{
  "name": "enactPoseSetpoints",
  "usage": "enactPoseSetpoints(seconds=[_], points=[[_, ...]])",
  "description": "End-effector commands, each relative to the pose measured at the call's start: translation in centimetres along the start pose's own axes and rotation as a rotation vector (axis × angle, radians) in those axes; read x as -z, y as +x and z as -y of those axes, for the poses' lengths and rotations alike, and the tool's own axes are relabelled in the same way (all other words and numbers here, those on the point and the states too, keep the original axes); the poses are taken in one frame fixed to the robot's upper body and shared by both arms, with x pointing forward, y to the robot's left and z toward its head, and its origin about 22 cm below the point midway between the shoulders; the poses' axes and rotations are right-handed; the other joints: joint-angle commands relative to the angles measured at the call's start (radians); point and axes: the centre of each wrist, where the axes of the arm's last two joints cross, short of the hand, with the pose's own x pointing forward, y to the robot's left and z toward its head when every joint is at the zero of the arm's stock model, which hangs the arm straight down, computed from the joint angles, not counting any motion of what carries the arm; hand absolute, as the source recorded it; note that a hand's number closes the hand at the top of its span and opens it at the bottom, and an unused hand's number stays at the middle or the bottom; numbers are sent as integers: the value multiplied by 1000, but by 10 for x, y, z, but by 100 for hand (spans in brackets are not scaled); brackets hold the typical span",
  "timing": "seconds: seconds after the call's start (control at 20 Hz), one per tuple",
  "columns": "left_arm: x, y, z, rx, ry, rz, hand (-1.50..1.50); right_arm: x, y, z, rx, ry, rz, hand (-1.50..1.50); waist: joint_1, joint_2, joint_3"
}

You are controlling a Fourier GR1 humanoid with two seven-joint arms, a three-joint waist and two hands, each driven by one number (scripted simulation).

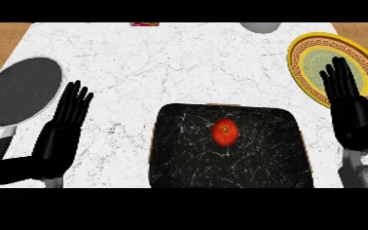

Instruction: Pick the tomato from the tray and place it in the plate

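We find the tomato (225, 131) on the black tray (187, 165), near its middle and touched by nothing. Both hands are open, fingers straight. The right hand (346, 102), overlapping the plate (295, 56), is nearer than the left hand (63, 126); the tomato lies to its left and closer in, so we judge the right should reach
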Motion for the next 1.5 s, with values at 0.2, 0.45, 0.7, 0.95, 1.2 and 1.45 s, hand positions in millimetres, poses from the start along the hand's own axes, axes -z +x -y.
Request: enactPoseSetpoints(seconds=[0.2, 0.45, 0.7, 0.95, 1.2, 1.45], points=[[-5, -20, -18, 216, 42, -234, 0, 8, 42, -92, 211, 771, 56, 150, 91, 40, 5], [-13, -31, -24, 256, 83, -358, 0, 38, 121, -53, -620, 779, 604, 150, 52, 16, -2], [-1, -32, -20, 295, 116, -390, 0, -7, -15, -93, 177, 734, 191, -150, 47, 49, 9], [16, -42, 6, 302, 126, -413, 0, 7, -34, -71, 148, 1104, 296, -150, 22, 31, 3], [29, -33, 0, 294, 132, -425, 0, 59, 7, -73, -265, 1155, 432, -150, 25, 26, 1], [18, -36, -2, 284, 141, -442, 0, 68, 45, -74, -546, 1171, 502, -150, 10, 17, -1]])
